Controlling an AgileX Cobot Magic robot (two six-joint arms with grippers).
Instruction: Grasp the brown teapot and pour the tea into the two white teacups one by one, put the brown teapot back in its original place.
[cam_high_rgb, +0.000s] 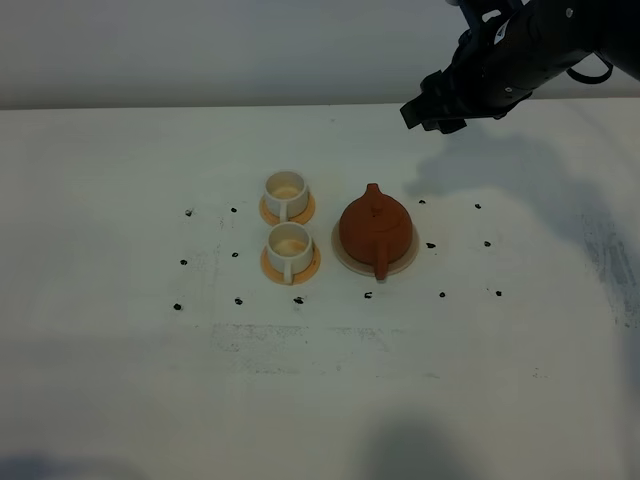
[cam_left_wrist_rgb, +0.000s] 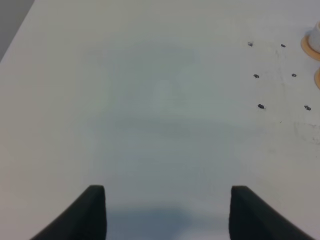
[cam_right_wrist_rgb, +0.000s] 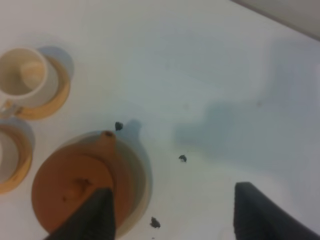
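Exterior high view: right claw (cam_high_rgb: 432, 113), spread and empty, hangs beyond the brown teapot (cam_high_rgb: 374, 228), whose handle (cam_high_rgb: 382, 266) points away from it.

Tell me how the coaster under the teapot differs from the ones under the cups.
Colour: the teapot coaster is cream-white, while the cup coasters are orange.
Size: the teapot coaster is clearly wider than either of the cup coasters.
Load: the teapot coaster carries the teapot, while each of the cup coasters carries one white cup.
Shared: all three are flat and round, and lie on the white table.
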